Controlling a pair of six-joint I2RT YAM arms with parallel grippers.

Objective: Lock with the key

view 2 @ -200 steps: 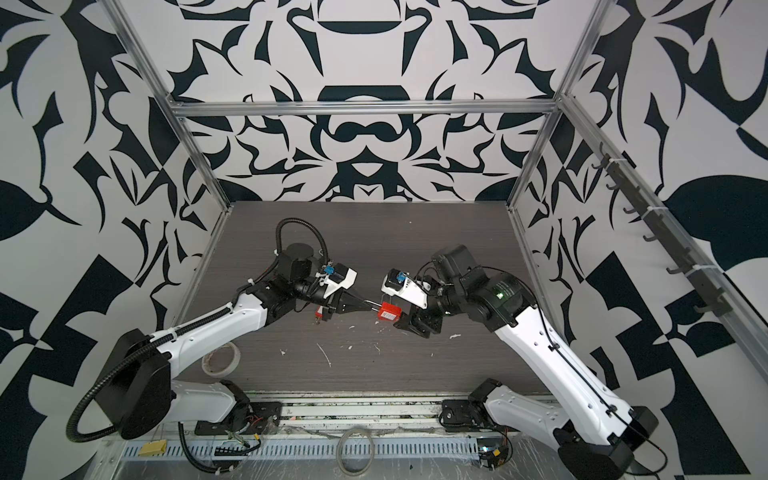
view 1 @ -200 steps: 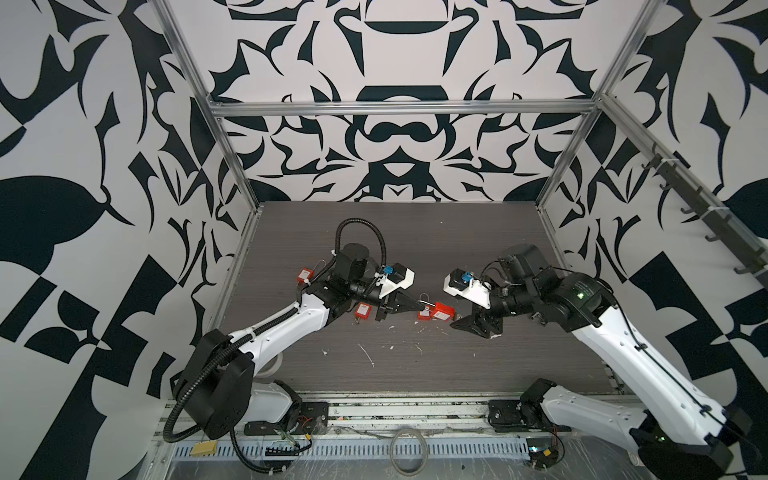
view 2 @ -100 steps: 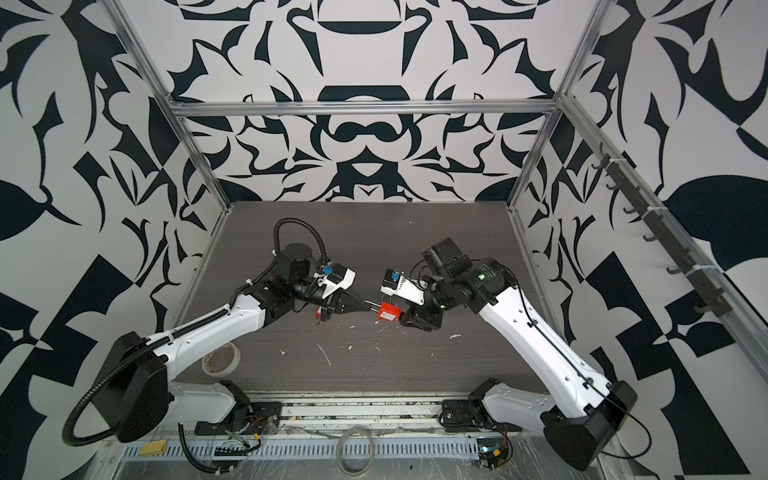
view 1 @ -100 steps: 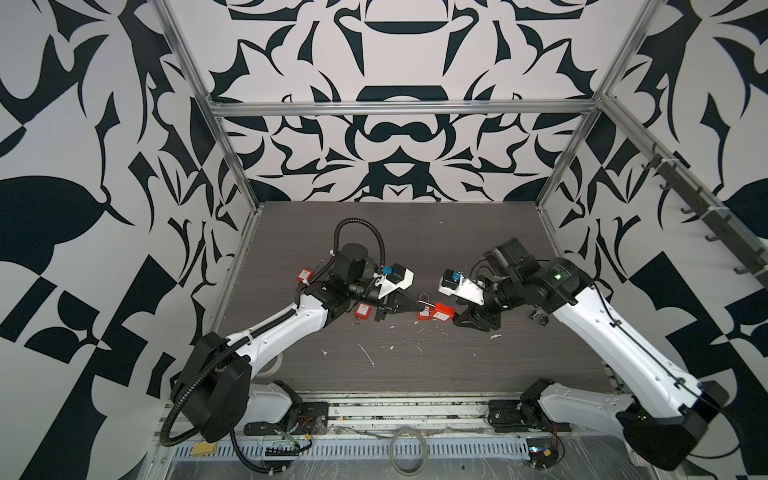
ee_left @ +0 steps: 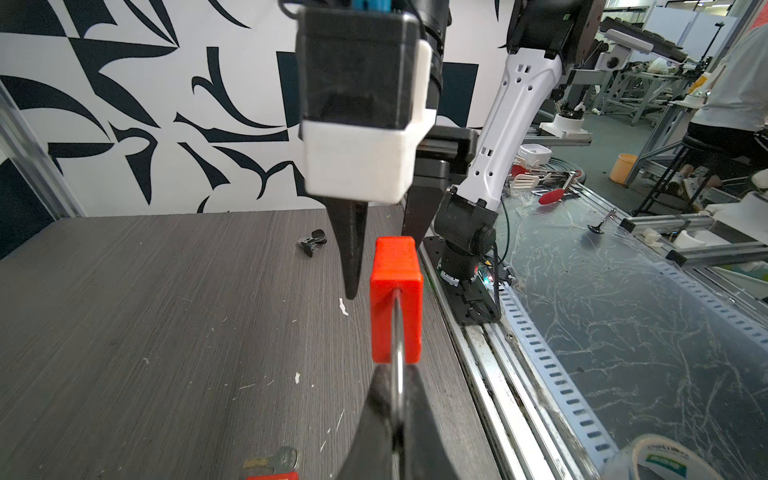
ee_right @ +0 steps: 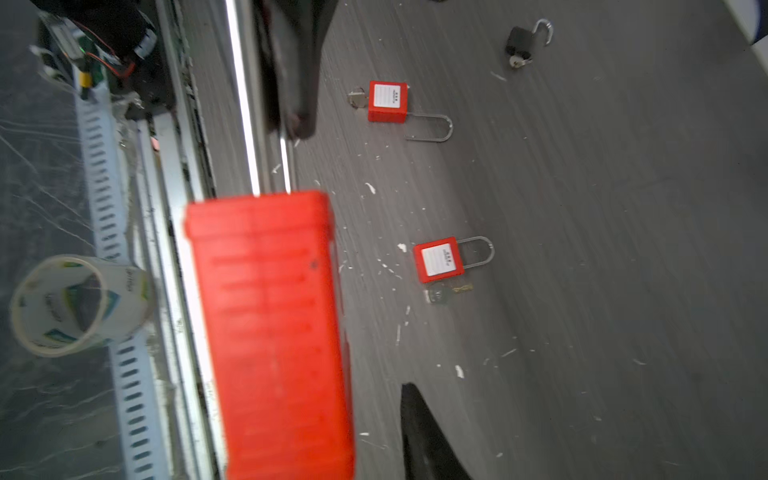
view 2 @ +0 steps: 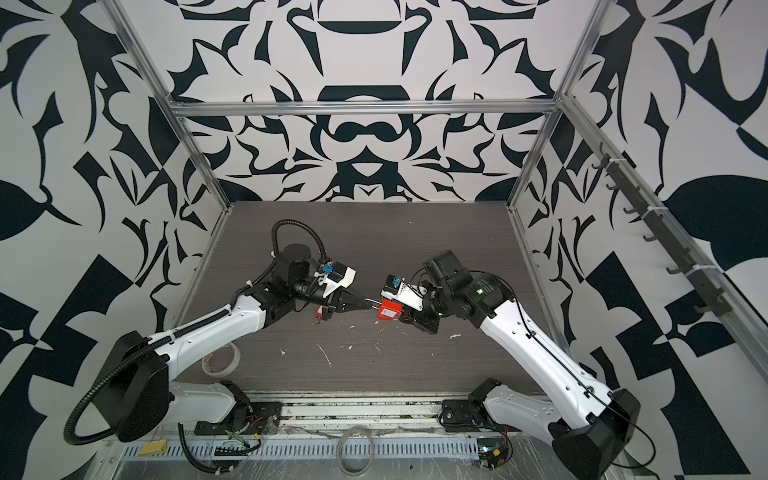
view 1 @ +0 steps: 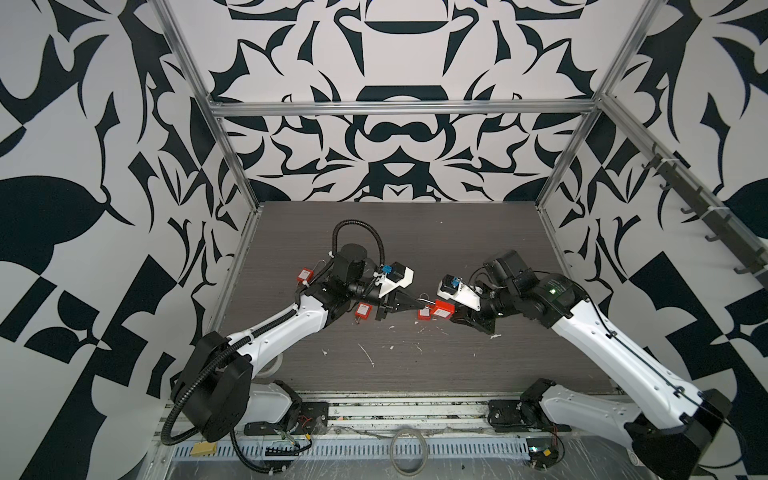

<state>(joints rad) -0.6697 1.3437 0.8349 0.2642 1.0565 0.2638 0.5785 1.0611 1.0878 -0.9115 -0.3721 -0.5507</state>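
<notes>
Pinching the shackle (ee_right: 284,166), left tool (ee_left: 395,419) presented the red padlock (ee_left: 397,299); right tool (ee_left: 384,262) straddled its body, jaws apart, grip likely due next.

Left gripper (ee_left: 394,388) is pinched tight on the padlock (ee_left: 397,299) by its steel shackle, with the red body poking out ahead, off the table (ee_left: 124,332). Right gripper (ee_left: 383,253) faces it, jaws apart and straddling the body. One finger (ee_left: 351,249) is just beside it with a gap showing, and the other is partly hidden behind. A key (ee_left: 276,459) lies close by the left gripper, with a small black piece (ee_left: 311,242) farther off. A tape roll (ee_left: 660,461) sits beyond the table edge.
</notes>
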